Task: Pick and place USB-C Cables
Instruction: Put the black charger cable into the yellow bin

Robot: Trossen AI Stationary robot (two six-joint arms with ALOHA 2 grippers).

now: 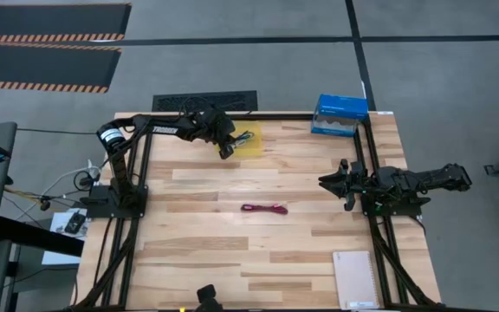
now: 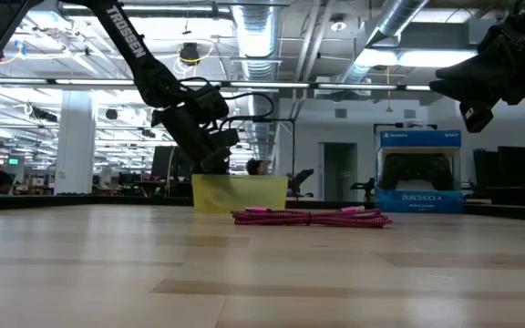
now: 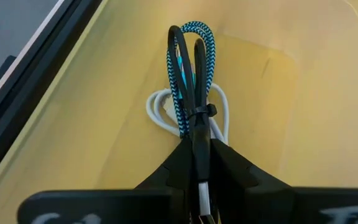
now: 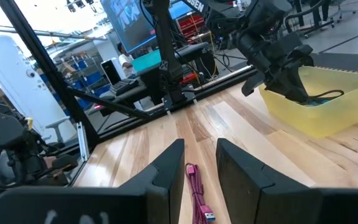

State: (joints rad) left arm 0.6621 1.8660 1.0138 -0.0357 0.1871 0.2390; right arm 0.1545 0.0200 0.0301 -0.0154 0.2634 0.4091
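Note:
My left gripper (image 1: pixel 226 149) reaches down into the yellow bin (image 1: pixel 256 143) at the table's far side and is shut on the black cable (image 3: pixel 180 56). The teal cable (image 3: pixel 205 43) and the white cable (image 3: pixel 155 112) lie on the bin floor (image 3: pixel 272 93) just beyond the fingers. The magenta-red cable (image 1: pixel 264 208) lies bundled on the bare wood at the table's middle, and shows in the low view (image 2: pixel 313 217). My right gripper (image 1: pixel 326 182) hovers open to the right of it, above the table; its fingers point toward the cable (image 4: pixel 197 196). My left gripper (image 3: pixel 199 149) pinches the black cable between its two fingers just behind the tie (image 3: pixel 202 112) that binds the bundle. The fingers lie along the bundle and come slanting down into the bin. The looped end (image 3: pixel 178 34) sticks out ahead of the fingertips, over the teal and white cables.
A blue boxed product (image 1: pixel 340 114) stands at the far right corner. A pale notebook (image 1: pixel 355 279) lies at the near right. Black frame rails (image 1: pixel 137 208) run along the table's left and right sides. The room beyond the table shows desks and a seated person (image 2: pixel 257 169).

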